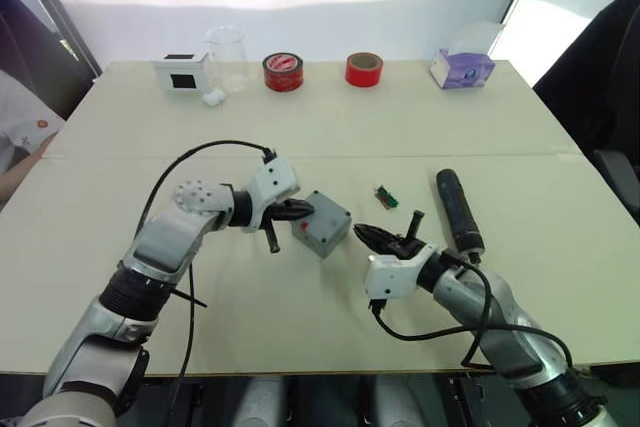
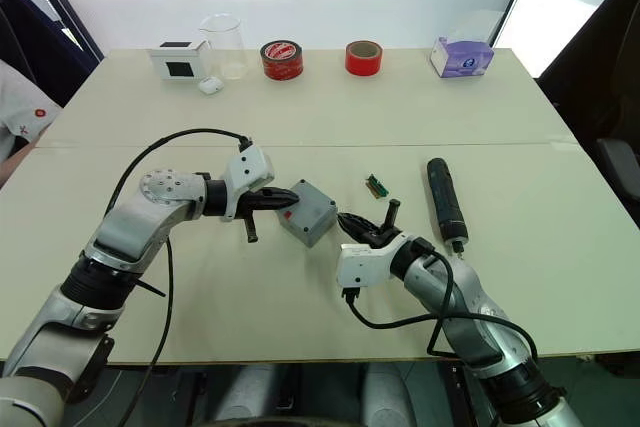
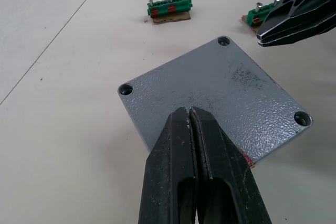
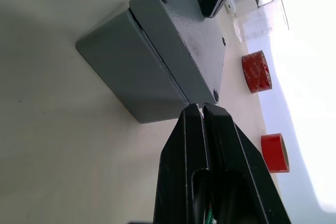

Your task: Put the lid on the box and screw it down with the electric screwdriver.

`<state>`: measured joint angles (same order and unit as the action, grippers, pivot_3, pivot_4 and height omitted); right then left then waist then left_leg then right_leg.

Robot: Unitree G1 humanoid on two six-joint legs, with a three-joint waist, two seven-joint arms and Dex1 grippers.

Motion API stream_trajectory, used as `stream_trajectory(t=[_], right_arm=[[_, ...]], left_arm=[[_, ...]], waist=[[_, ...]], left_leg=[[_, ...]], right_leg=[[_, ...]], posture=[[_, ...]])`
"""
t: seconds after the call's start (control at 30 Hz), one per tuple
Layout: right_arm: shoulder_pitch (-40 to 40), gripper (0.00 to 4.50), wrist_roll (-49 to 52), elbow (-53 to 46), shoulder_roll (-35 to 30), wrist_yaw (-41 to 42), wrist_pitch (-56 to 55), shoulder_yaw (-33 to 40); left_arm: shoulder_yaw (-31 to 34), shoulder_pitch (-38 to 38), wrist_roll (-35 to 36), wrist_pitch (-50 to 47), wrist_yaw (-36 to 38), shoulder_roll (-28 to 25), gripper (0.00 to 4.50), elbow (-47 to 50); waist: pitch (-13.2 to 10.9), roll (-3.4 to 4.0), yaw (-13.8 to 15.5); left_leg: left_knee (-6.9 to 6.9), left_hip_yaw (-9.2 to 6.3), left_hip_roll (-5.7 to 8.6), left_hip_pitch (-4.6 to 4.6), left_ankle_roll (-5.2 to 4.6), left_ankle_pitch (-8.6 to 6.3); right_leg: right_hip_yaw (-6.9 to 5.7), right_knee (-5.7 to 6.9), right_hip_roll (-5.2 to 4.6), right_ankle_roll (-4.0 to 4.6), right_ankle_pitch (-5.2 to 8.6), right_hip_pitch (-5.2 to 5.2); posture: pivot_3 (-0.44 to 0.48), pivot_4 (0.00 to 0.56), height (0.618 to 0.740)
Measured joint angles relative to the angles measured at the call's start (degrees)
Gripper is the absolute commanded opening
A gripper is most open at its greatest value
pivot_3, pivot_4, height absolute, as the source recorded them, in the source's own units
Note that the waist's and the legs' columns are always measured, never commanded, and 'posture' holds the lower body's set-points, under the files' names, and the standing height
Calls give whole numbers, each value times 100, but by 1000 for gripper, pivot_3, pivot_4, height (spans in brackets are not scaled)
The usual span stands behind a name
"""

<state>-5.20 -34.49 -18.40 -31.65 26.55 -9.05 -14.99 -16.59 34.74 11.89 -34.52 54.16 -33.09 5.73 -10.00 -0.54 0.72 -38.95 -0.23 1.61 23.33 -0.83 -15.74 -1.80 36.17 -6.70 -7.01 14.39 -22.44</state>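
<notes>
Black fingers pinched together, our left gripper (image 3: 189,113) is pressing the lid (image 3: 220,90) seated on the box (image 4: 131,72). Our right gripper (image 4: 202,107), also closed, is nudging its 4 o'clock corner. Electric screwdriver (image 1: 458,210) is lying at 3 o'clock, apart.

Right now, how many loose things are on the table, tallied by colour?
Gray: 2, the lid on the box
Red: 2, tape rolls
Black: 1, electric screwdriver
Green: 2, terminal blocks
White: 2, box with black panel and small rounded item
Clear: 1, beaker
Purple: 1, tissue box
Total: 11
</notes>
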Motion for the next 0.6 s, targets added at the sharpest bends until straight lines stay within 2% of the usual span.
stream_trajectory(t=[0.6], right_arm=[[-172,67,144,5,74,109,121,-7]], left_arm=[[-104,133,-127,282,73,119,0,-290]], waist=[[0,0,-3]], left_leg=[[0,0,0,0,0,0]], right_leg=[[0,0,0,0,0,-1]], posture=[[0,150,740]])
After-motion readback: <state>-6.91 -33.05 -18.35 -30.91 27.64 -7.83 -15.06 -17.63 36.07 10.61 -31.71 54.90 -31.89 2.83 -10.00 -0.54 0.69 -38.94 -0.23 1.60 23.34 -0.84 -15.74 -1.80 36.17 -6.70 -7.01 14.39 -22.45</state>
